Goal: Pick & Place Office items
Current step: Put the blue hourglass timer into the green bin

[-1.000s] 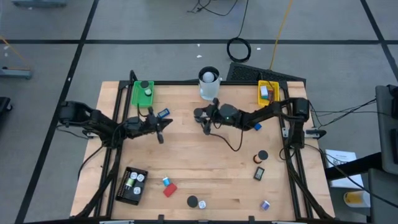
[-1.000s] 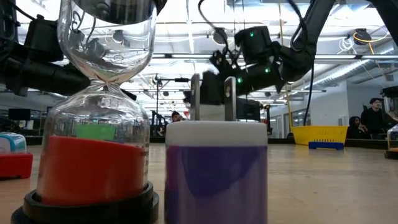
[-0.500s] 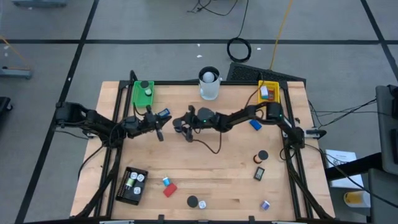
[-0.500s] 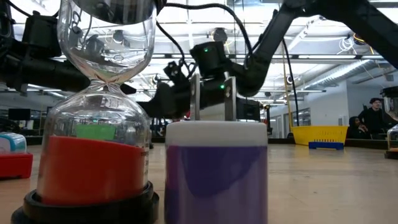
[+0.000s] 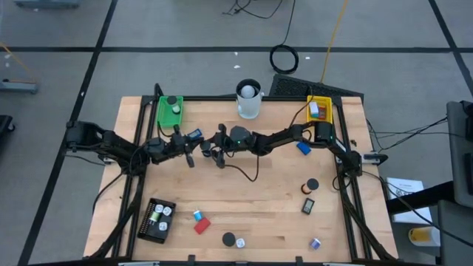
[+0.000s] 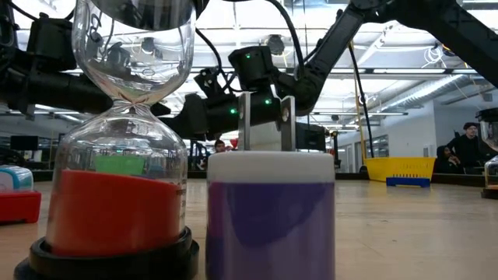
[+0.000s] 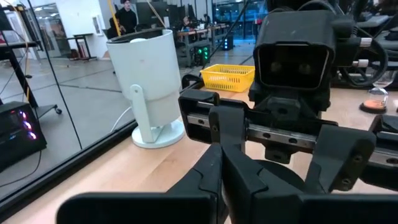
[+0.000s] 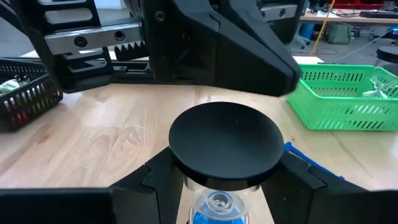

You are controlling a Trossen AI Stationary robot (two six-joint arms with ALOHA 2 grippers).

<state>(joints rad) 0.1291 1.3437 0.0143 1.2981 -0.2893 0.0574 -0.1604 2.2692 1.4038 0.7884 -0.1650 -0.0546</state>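
My right gripper (image 8: pixel 225 177) reaches across the table's middle (image 5: pixel 216 148) and holds a small hourglass with a black round cap (image 8: pixel 225 144) and blue sand (image 8: pixel 214 211). My left gripper (image 5: pixel 194 146) faces it from the left, shut and empty, its fingers (image 8: pixel 273 62) just beyond the cap. Whether they touch the cap I cannot tell. A flat blue item (image 5: pixel 194 135) lies on the table beside both grippers. In the left wrist view my left gripper's own fingers (image 7: pixel 230 180) hide the hourglass. My right gripper pinches the hourglass between its two fingers (image 8: pixel 155 177), just below the black top cap (image 8: pixel 186 165). The fingers come level from the table's right. The hourglass stands upright in the hold. Whether its base is off the table does not show.
A green tray (image 5: pixel 170 109), a white cup (image 5: pixel 249 100) and a yellow tray (image 5: pixel 318 109) line the far edge. A black tray (image 5: pixel 157 219) stands near left. Small items lie scattered: a red block (image 5: pixel 201 225), a black cap (image 5: pixel 229 239), a blue block (image 5: pixel 303 148). A red-sand hourglass (image 6: pixel 117 194) stands by the low camera.
My right gripper has travelled toward the table's left edge with the hourglass, from below the white cup to just in front of my left gripper. It slowed over the last half second.
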